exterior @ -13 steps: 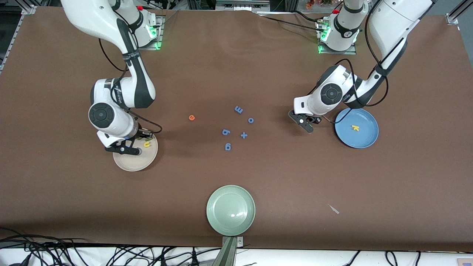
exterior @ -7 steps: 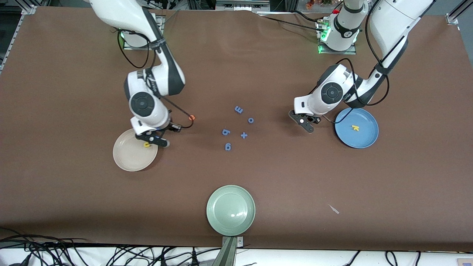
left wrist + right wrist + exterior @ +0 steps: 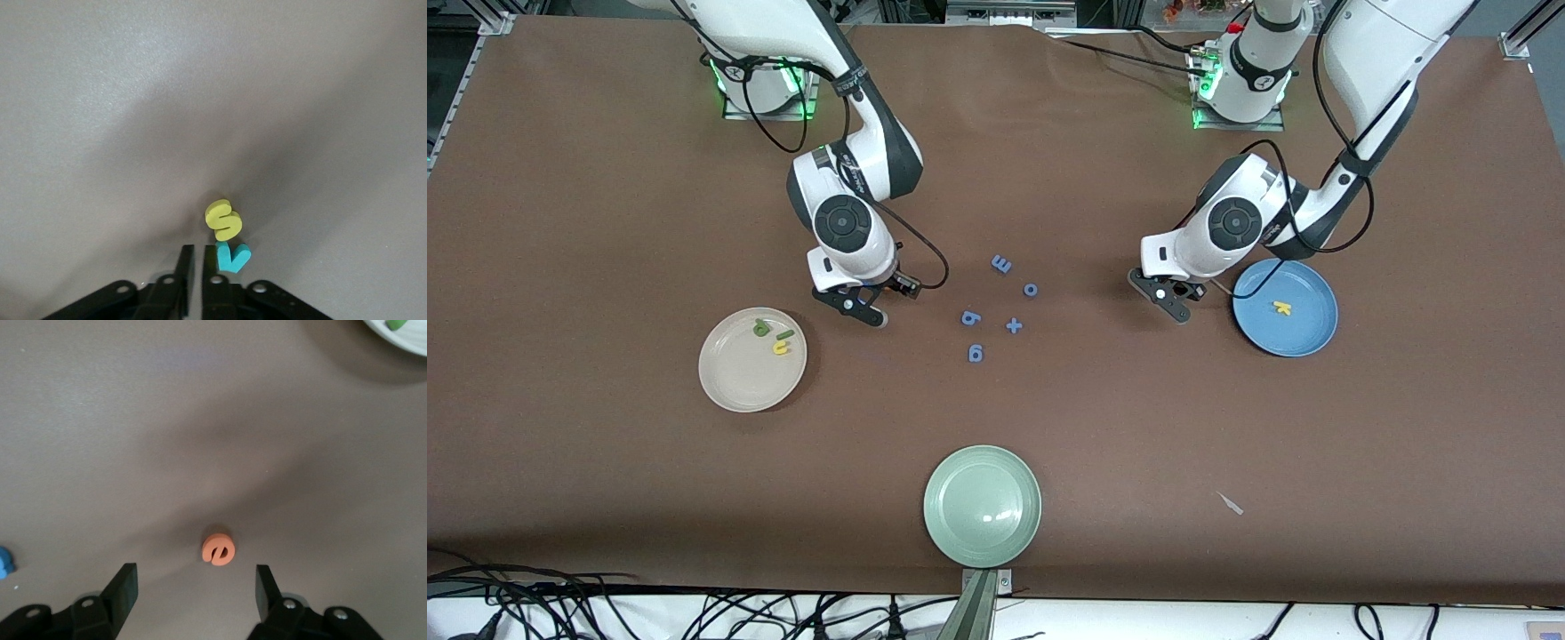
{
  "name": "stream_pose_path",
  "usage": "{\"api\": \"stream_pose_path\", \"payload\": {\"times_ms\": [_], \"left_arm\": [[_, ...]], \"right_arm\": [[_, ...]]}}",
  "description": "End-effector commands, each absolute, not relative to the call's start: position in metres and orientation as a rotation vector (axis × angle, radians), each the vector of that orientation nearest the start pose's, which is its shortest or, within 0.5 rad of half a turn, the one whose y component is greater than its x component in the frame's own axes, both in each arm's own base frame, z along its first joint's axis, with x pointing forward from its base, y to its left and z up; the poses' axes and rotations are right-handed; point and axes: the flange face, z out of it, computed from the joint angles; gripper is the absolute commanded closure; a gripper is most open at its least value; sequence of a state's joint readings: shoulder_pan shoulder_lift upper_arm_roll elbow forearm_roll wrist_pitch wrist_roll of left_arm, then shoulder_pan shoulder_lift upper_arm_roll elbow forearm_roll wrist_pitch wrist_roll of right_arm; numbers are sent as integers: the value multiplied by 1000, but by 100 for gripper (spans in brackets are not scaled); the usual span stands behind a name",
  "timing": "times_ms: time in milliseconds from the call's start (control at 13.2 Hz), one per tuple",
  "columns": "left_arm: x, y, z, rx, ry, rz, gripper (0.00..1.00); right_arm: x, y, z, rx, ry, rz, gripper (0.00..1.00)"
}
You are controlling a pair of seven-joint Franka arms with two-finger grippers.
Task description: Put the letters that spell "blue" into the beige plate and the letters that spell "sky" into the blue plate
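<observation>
Between the open right end effector's (image 3: pixel 193 587) fingers lies the orange e (image 3: pixel 218 549).

- Even, bright overhead light; soft shadows under both arms.
- Glare spot on the pale green plate (image 3: pixel 983 516).
- Wrist views softly shadowed, sharp.
</observation>
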State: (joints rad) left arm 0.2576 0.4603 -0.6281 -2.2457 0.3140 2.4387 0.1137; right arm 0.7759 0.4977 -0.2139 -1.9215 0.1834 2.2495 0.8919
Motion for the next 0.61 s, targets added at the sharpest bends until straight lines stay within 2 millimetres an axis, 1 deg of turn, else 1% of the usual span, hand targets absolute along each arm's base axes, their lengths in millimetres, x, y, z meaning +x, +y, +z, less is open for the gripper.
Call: {"api": "stream_pose_path", "payload": {"times_ms": [0, 76, 152, 304, 456, 532], "left_arm": [[477, -201, 191, -2973, 1144, 261, 63], [475, -203, 189, -2970, 1149, 270, 58], [473, -204, 188, -2968, 1155, 277, 57], [471, -204, 185, -2966, 1159, 288, 57], [469, -207, 183, -2967, 1163, 297, 57], [467, -207, 179, -2969, 1167, 311, 57]], "right_arm": [[498, 324, 207, -3120, 724, 185, 19], [493, 325, 202, -3119, 715, 170, 19], [491, 324, 199, -3118, 716, 165, 19], [489, 324, 195, -3118, 714, 156, 19], [484, 319, 188, -3116, 712, 137, 19], [481, 318, 185, -3115, 704, 125, 20]]}}
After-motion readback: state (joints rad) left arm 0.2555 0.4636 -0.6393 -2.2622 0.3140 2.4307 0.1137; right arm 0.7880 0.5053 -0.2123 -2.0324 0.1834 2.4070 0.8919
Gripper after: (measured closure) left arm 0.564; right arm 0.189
